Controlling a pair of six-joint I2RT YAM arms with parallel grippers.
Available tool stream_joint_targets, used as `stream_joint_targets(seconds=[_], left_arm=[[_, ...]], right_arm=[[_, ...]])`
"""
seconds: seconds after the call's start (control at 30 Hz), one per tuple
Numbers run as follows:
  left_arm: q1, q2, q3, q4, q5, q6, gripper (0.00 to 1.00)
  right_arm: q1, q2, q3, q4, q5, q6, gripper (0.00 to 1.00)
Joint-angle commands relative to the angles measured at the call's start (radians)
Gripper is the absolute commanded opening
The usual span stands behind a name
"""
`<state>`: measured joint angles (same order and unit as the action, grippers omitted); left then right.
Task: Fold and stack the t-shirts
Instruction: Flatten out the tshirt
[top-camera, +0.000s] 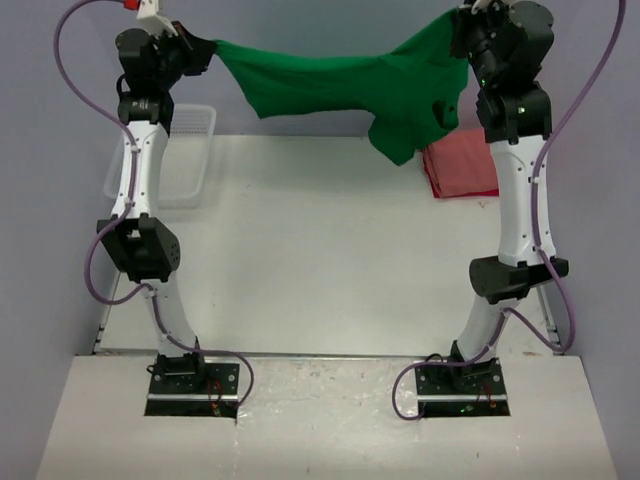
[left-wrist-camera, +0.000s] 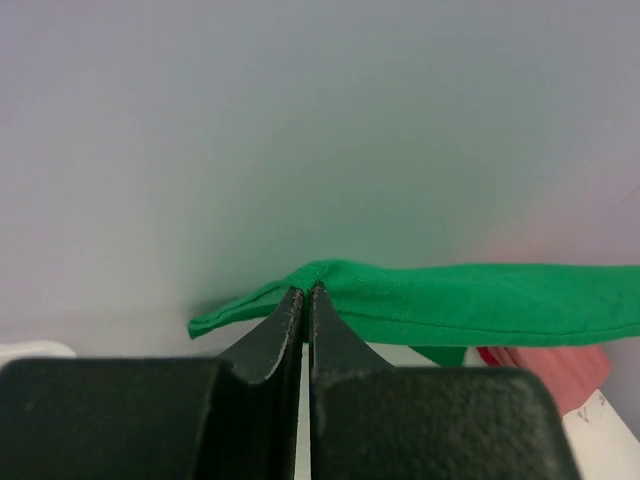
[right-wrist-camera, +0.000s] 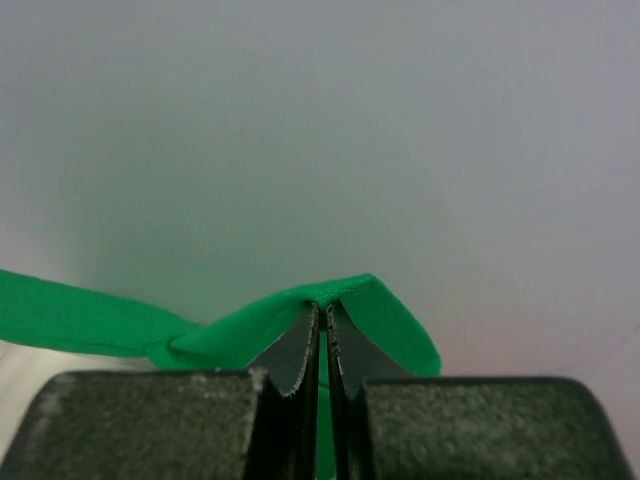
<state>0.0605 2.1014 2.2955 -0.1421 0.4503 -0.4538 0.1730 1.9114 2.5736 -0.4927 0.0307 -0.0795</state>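
Up at the 12 o'clock end of the top view, above the far edge of the table (top-camera: 320, 260), you've got the green t-shirt (top-camera: 340, 85) strung out in the air between the two arms like a hammock. It dips a little in the middle. Most of the cloth bunches toward the 3 o'clock side, where a lump of it hangs lowest, right about at the table's far edge.

Your left gripper (top-camera: 205, 52) has the shirt's 9 o'clock end. In the left wrist view the jaws are pressed tight together with a fold of green cloth pinched over the tips, and the rest of the shirt runs off toward 3 o'clock as a flat band.

Your right gripper (top-camera: 462, 22) has the 3 o'clock end. It's the same deal in the right wrist view: jaws clamped together, green fabric humped over the tips, and the shirt trails away toward 9 o'clock.

Both arms stretch from their bases at 6 o'clock all the way up toward 12. They're reared up high, with the wrists turned inward so the grippers face each other across the shirt.

The salmon-red t-shirt (top-camera: 460, 165) lies flat on the table at the far right, tucked right against the right arm on its 9 o'clock side and just under the dangling green lump. The arm hides part of it.

Over at the far left, a white mesh basket (top-camera: 190, 150) sits behind the left arm.
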Motion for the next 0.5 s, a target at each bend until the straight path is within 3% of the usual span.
stream_joint_targets(seconds=[0.0, 0.13, 0.23, 0.27, 0.37, 0.47], left_arm=[[0.004, -0.113, -0.036, 0.035, 0.025, 0.007, 0.00], [0.002, -0.170, -0.223, -0.028, -0.001, 0.023, 0.00], [0.001, -0.233, -0.397, -0.097, -0.039, 0.040, 0.00], [0.001, -0.307, -0.524, -0.099, -0.042, 0.038, 0.00], [-0.008, -0.533, -0.768, -0.039, -0.068, 0.032, 0.00], [-0.034, -0.780, -0.888, -0.027, -0.085, 0.044, 0.00]], right_arm=[[-0.003, -0.061, -0.032, -0.056, -0.012, 0.015, 0.00], [-0.004, -0.123, -0.226, -0.151, 0.006, 0.121, 0.00], [0.013, -0.265, -0.468, -0.172, 0.003, 0.184, 0.00], [0.048, -0.326, -0.636, -0.141, 0.024, 0.187, 0.00], [0.112, -0.581, -0.821, -0.072, 0.106, 0.204, 0.00], [0.216, -0.791, -0.836, -0.111, 0.188, 0.187, 0.00]])
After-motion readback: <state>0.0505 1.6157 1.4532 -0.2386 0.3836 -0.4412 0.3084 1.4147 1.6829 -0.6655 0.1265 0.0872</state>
